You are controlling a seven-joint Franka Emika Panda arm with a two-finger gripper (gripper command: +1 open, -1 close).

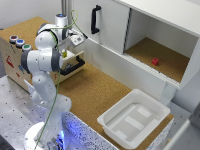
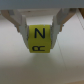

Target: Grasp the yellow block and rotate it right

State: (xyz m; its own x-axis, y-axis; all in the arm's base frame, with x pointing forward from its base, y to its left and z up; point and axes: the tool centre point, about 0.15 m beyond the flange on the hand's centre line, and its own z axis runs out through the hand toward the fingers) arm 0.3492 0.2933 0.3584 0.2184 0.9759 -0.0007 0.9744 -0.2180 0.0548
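Note:
The yellow block (image 2: 41, 40) is a small yellow cube with black letters on its faces. In the wrist view it sits between my two fingers (image 2: 22, 26), which press on its sides. My gripper (image 2: 42, 34) is shut on it, over a pale surface. In the exterior view my gripper (image 1: 65, 49) points down over the open drawer (image 1: 75, 62) at the exterior view's left, and a small yellow-green spot (image 1: 64, 52) shows at its tips. Whether the block touches the surface under it cannot be told.
The drawer has a black handle (image 1: 73, 66). A small red block (image 1: 155, 61) lies in the open cabinet compartment at the exterior view's right. A white tray (image 1: 116, 116) stands on the cork counter. Coloured buttons (image 1: 19, 42) sit on the wooden box.

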